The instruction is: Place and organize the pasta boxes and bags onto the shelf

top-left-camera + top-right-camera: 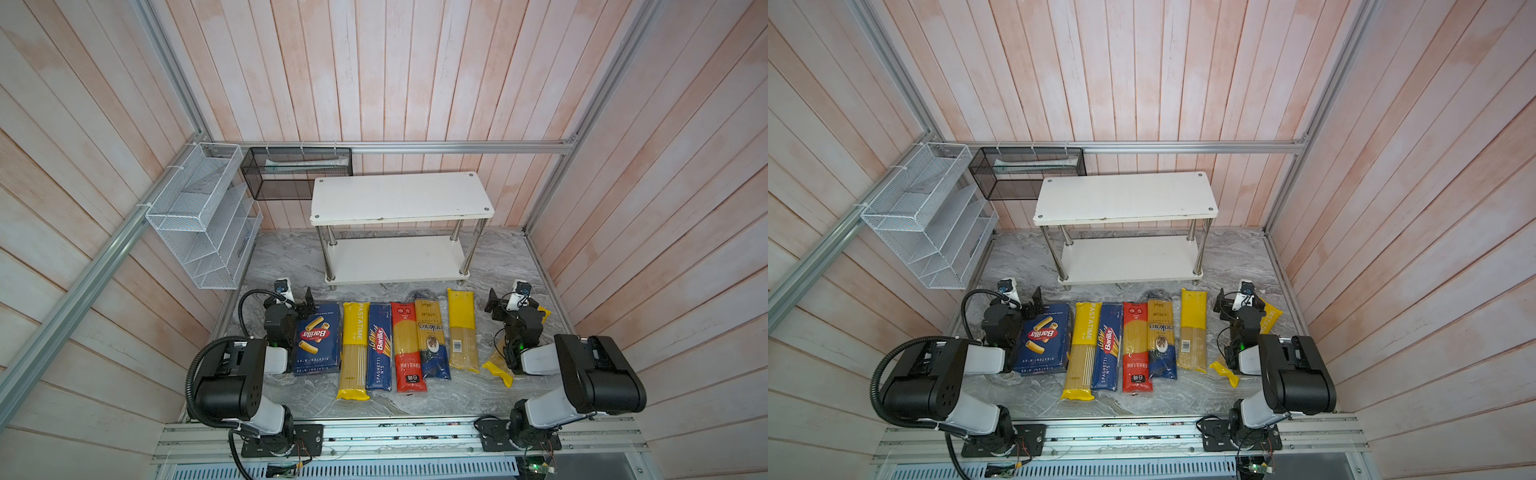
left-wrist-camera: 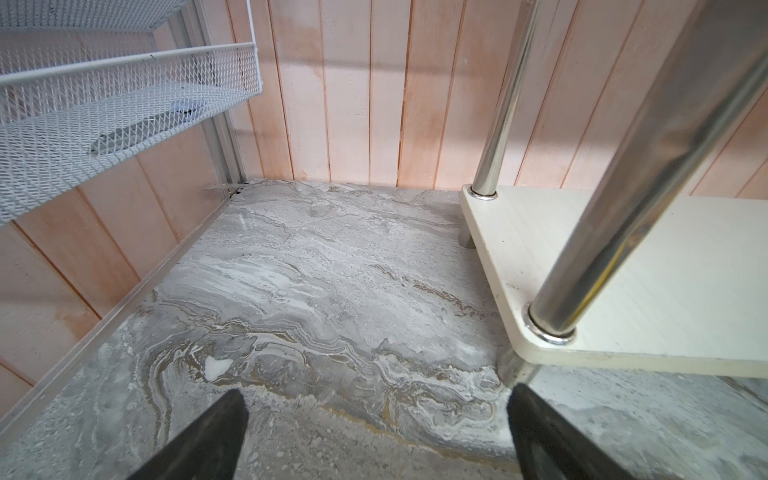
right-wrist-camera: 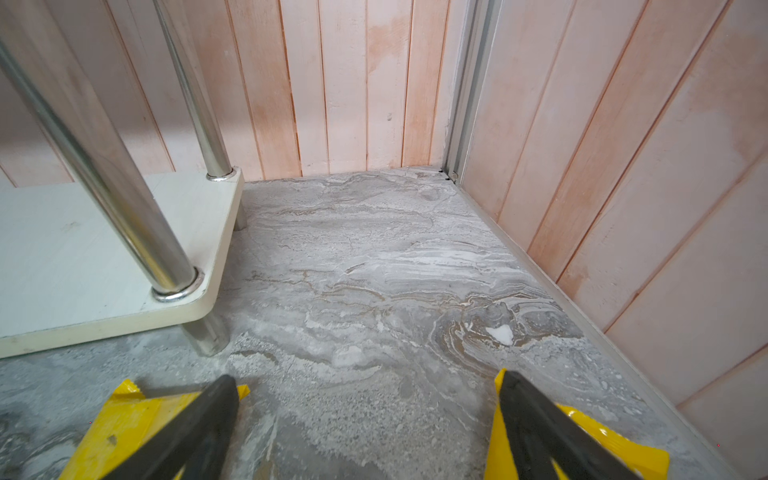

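In both top views: shelf (image 1: 401, 195) at the back of the marble surface (image 1: 415, 405), both white boards bare. In front of it, flat on the surface in one row, from the left: wide rigatoni box (image 1: 318, 338), yellow-ended bag (image 1: 354, 349) marked PASTATIME, narrow spaghetti box (image 1: 379, 347), red-ended bag (image 1: 408, 347), beige-and-navy bag (image 1: 432, 338), second yellow-ended bag (image 1: 462, 332). First five packed close side by side. Third yellow-ended bag (image 1: 496, 368) slanted beneath the right arm, mostly hidden. Left hand (image 1: 308, 302) just past the rigatoni box's far left corner. Right hand (image 1: 491, 303) between the far ends of the second and third yellow-ended bags. White wire rack (image 1: 199, 224) and black mesh basket (image 1: 291, 174) hung on the rails at back left.

In the left wrist view: left hand (image 2: 374, 392) released, fingers (image 2: 208, 436) spread wide over bare surface, grasping nothing. Shelf's lower board (image 2: 685, 291) and chrome posts (image 2: 648, 174) near, wire rack close by.

In the right wrist view: right hand (image 3: 365, 378) released too, fingers (image 3: 540, 428) spread wide, only bare surface between them. A yellow bag end under each finger, neither grasped. Shelf's lower board (image 3: 62, 249) near.
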Action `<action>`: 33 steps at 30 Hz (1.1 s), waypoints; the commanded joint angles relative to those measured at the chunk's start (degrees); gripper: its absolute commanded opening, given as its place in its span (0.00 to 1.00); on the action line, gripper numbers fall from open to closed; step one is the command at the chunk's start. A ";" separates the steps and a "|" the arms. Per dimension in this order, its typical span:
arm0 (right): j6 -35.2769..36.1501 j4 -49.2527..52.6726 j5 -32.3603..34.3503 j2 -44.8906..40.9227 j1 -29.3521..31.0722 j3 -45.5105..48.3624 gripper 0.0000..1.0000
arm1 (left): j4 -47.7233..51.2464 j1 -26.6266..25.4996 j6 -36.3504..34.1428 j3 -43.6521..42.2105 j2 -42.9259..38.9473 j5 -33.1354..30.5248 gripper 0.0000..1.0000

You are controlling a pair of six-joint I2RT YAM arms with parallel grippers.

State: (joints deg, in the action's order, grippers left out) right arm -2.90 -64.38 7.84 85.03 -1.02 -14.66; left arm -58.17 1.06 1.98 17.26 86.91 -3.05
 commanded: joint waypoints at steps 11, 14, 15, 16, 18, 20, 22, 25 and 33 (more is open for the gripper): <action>-11.52 53.64 -14.38 -19.92 0.37 -21.13 0.96 | 32.37 -2.32 1.90 12.94 -12.49 15.76 1.00; -11.82 61.08 -13.29 -22.39 0.41 -22.28 0.96 | 30.18 -5.44 4.08 10.54 -15.40 19.02 1.00; -12.12 62.76 -13.40 -23.07 0.45 -22.43 0.95 | 30.54 -6.76 4.38 10.24 -16.13 18.64 1.00; -12.46 64.39 -13.62 -23.76 0.40 -22.47 0.95 | 31.61 -8.43 4.44 10.08 -16.84 18.44 1.00; -13.23 67.26 -14.10 -25.30 0.82 -22.33 0.95 | 33.75 -11.43 4.23 9.83 -18.35 18.48 1.00; -13.70 67.29 -16.84 -26.54 0.85 -21.14 0.95 | 35.23 -14.19 4.42 8.83 -20.31 19.62 1.00; -14.30 67.29 -17.83 -26.87 0.84 -20.19 0.95 | 34.18 -16.22 5.68 6.83 -22.11 19.81 1.00; -14.36 70.37 -17.90 -25.77 0.85 -20.69 0.95 | 32.32 -17.57 7.06 4.33 -24.36 20.85 1.00; -14.97 75.74 -13.67 -23.76 6.50 -22.12 0.94 | 26.16 -19.35 7.63 -0.80 -25.45 20.04 1.00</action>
State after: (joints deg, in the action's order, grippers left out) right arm -17.17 7.60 -8.43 60.47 2.35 -35.53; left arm -29.71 -17.89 9.08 15.94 60.58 16.25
